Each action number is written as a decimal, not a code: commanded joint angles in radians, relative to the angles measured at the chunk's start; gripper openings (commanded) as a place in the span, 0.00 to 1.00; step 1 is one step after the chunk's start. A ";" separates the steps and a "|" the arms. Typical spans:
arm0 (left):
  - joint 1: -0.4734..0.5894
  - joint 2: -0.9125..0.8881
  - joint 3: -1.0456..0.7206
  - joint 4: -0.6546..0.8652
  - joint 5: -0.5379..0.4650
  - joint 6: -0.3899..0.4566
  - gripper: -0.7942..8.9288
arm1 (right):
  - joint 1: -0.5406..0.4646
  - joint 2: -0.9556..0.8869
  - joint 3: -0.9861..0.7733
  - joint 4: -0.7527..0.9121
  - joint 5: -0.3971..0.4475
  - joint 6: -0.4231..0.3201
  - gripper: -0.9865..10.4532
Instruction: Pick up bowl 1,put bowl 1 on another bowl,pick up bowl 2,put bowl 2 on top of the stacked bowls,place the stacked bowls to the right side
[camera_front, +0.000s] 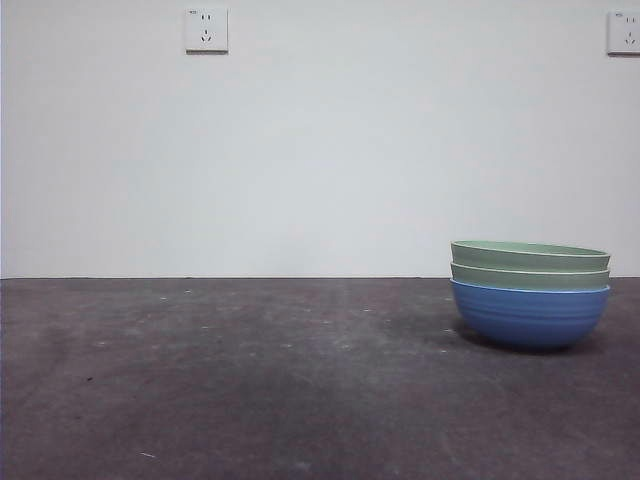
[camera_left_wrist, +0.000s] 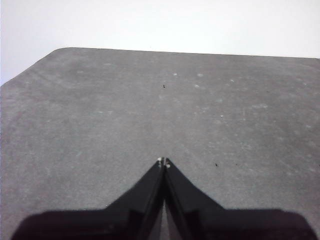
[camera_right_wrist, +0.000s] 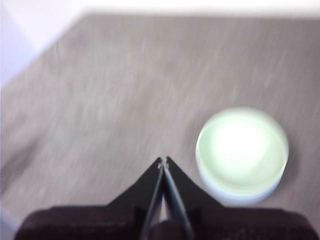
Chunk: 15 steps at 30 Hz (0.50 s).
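**Three bowls stacked at the right of the table; both grippers closed and empty**

Item 1, table (camera_front: 250, 380): dark grey, scuffed and speckled surface, filling the lower part of the front view. A rounded corner of it shows in the left wrist view.

Item 2, the stacked bowls (camera_front: 530, 290): one nested pile standing on the table at the right side of the front view. The base is the blue bowl (camera_front: 530, 315), faintly ribbed and upright. Nested in it is a sage-green bowl (camera_front: 530, 277), of which only the upper band and pale rim show. A second sage-green bowl (camera_front: 530, 256) sits on top, also pale-rimmed. The top bowl sits tilted, its rim lower at the right. In the blurred right wrist view the stack appears from above as a pale green disc.

Item 3, right gripper (camera_right_wrist: 163, 161): above the table, near the stack but apart from it, jaws pressed together with nothing between them.

Item 4, left gripper (camera_left_wrist: 163, 161): over bare table, jaws likewise closed tip to tip, holding nothing.

Item 5, wall (camera_front: 320, 150): plain white, behind the table. It carries one socket (camera_front: 206, 30) at upper left and another socket (camera_front: 624, 33) at the upper right edge.
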 joint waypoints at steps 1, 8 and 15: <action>0.003 -0.003 -0.015 0.005 -0.002 -0.006 0.08 | -0.031 -0.069 -0.103 0.138 0.000 -0.007 0.09; 0.003 -0.003 -0.015 0.005 -0.002 -0.006 0.08 | -0.109 -0.298 -0.451 0.515 0.007 -0.035 0.09; 0.003 -0.003 -0.015 0.005 -0.002 -0.006 0.08 | -0.132 -0.480 -0.716 0.659 0.043 -0.039 0.09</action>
